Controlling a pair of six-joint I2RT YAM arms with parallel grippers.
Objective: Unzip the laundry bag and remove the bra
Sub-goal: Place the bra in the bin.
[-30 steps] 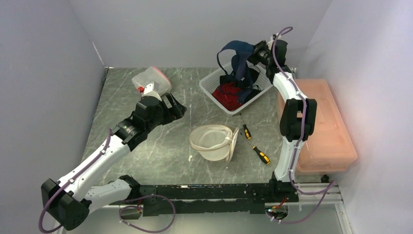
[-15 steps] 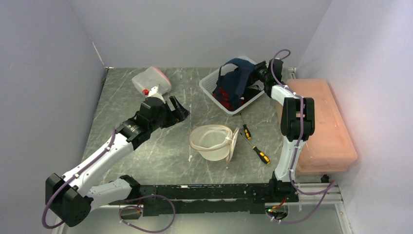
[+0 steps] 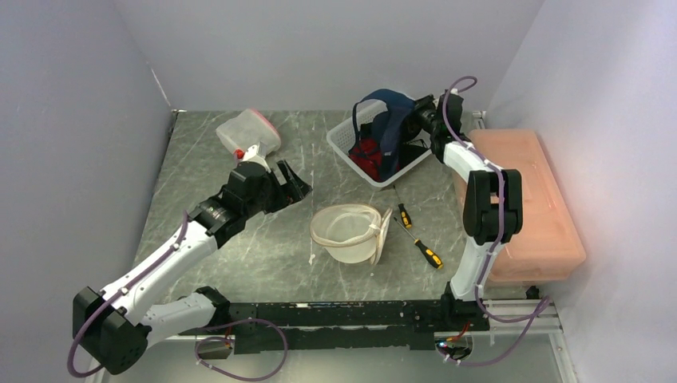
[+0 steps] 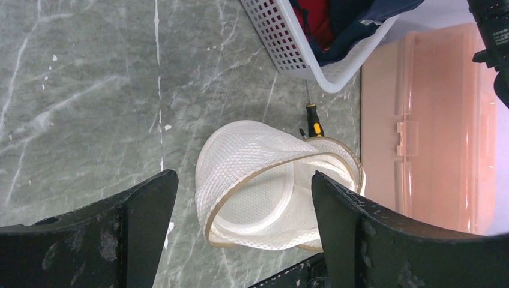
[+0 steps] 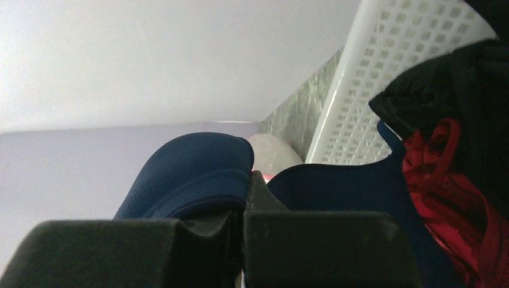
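Right gripper (image 3: 420,111) pinches the navy blue padded bra (image 3: 390,132), dangling over the white plastic lattice basket (image 3: 343,150); I'd lower until the straps drop inside before letting go. Left gripper (image 3: 289,179) hangs spread wide near the opened white mesh laundry bag (image 3: 349,233).

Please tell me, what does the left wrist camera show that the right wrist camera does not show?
Only the left wrist view: the open left tool above the white mesh laundry bag, a screwdriver and the pink box. Only the right wrist view: the pinch of the right tool, shut on the navy bra. Both: the white basket with red cloth inside.
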